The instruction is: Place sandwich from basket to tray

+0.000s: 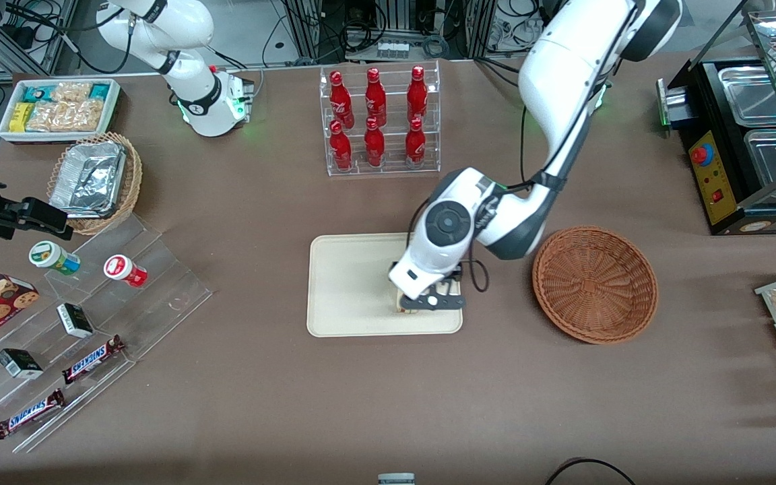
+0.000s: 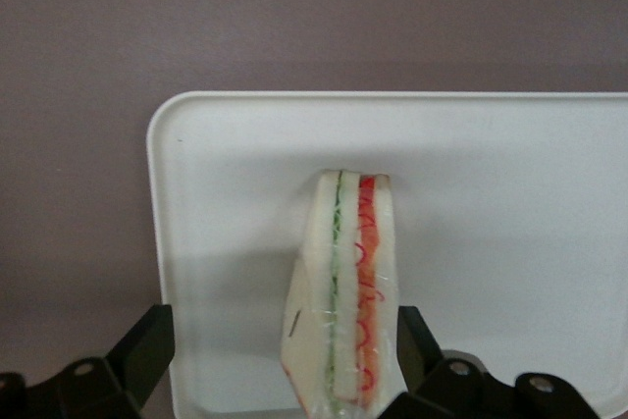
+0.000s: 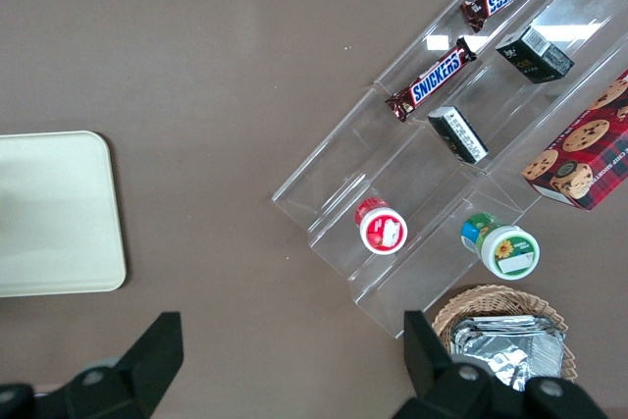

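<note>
A sandwich (image 2: 343, 296) stands on its edge on a cream tray (image 1: 351, 283), its red and green filling layers showing along the cut face under clear wrap. The working arm's end effector (image 1: 428, 302) is raised over the part of the tray that lies toward the working arm's end of the counter (image 1: 428, 404), close to the rim nearest the front camera. Its fingers (image 2: 147, 345) are spread wide: in the wrist view one stands well clear of the bread, while the other sits close beside the red-layered face, and contact there cannot be made out. In the front view only a sliver of the sandwich shows beneath the end effector.

Beside the tray, toward the working arm's end of the counter, sits a round reddish-brown wicker basket (image 1: 595, 283) with nothing visible inside it.

Farther from the front camera than the tray, a clear rack of red bottles (image 1: 380, 121) stands near the middle of the counter.
</note>
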`<state>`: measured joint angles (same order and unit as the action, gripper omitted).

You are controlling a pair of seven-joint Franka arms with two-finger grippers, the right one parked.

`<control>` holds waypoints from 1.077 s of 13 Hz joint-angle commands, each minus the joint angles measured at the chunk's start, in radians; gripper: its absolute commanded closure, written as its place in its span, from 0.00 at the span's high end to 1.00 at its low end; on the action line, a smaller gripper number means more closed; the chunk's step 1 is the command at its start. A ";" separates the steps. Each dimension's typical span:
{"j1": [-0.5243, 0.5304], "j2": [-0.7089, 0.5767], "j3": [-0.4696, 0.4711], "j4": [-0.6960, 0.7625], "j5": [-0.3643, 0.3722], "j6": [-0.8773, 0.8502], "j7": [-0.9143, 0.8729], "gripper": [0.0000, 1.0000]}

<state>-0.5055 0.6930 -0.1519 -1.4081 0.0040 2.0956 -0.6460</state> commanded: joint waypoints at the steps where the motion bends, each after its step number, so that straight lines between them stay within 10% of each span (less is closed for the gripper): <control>1: 0.050 -0.052 -0.006 -0.005 -0.015 -0.049 0.054 1.00; 14: 0.404 -0.260 -0.003 -0.006 -0.032 -0.276 0.274 1.00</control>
<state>-0.1702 0.4839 -0.1471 -1.4025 -0.0247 1.8828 -0.4676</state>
